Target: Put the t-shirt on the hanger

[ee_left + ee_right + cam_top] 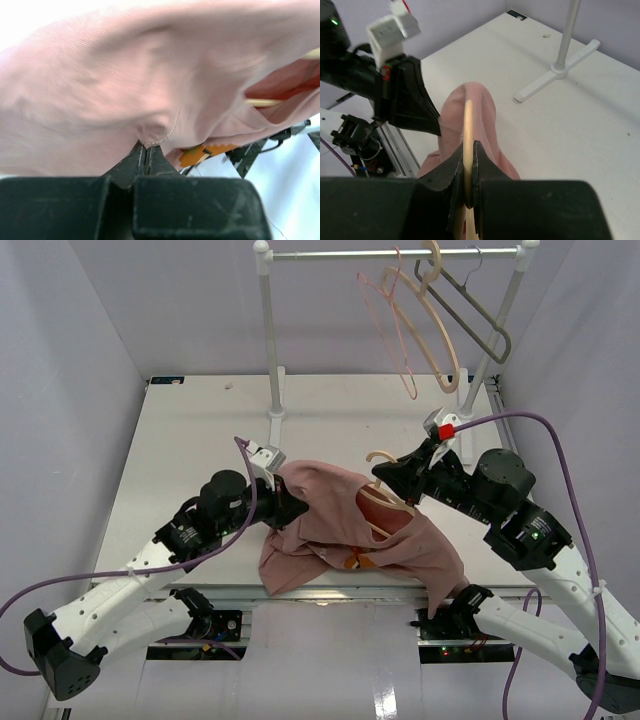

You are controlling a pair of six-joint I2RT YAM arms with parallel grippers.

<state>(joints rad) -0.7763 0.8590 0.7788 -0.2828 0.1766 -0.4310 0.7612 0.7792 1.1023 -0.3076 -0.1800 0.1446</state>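
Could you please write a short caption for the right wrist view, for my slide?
Right gripper clamped on the beige hanger, the pink t-shirt draped over its far end.

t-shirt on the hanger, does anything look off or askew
Yes. The t-shirt is bunched in a crumpled heap over the hanger rather than draped evenly, and one corner droops past the near edge of the table.

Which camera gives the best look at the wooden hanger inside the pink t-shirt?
Top external: the hanger shows its hook and one curved arm inside the t-shirt. Right wrist shows only an edge-on strip clamped in the right gripper. Left wrist shows just thin beige slivers past the fabric.
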